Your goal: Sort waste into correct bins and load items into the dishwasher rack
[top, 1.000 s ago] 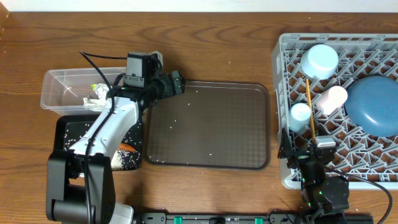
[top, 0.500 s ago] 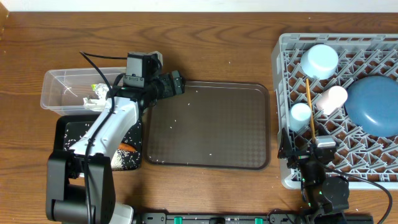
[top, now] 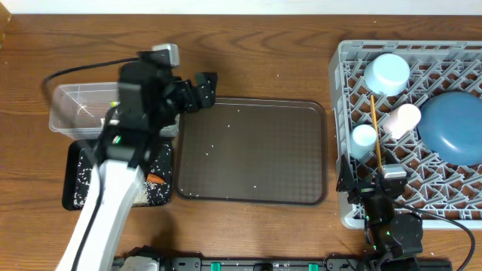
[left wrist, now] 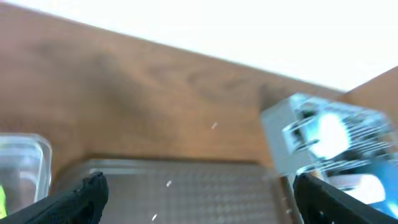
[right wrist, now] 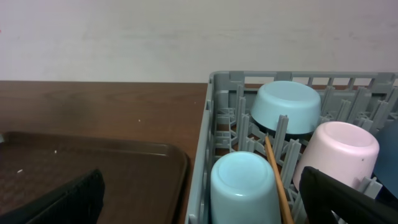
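The grey dishwasher rack (top: 343, 135) at the right holds a dark-blue plate (top: 453, 126), a light-blue bowl (top: 387, 73), a pink cup (top: 403, 120), a small light-blue cup (top: 364, 136) and wooden chopsticks (top: 374, 128). My right gripper (top: 369, 183) stands open at the rack's near-left corner, in front of the light-blue cup (right wrist: 245, 186), holding nothing. My left gripper (top: 197, 92) hangs open and empty over the brown tray's back-left corner. The clear tub (top: 71, 105) is partly hidden by my left arm. The black tray (top: 75, 188) holds rice (top: 151, 194) and a carrot (top: 156, 179).
The brown serving tray (top: 252, 150) lies in the middle with several loose white rice grains (top: 254, 188) on it. In the left wrist view the tray (left wrist: 186, 186) is below and the rack (left wrist: 311, 137) is blurred at right. Bare wooden table lies behind.
My left arm has lifted and swung left, now covering more of the clear tub but less of the black tray, with its gripper still over the tray's corner. The right arm has not moved.
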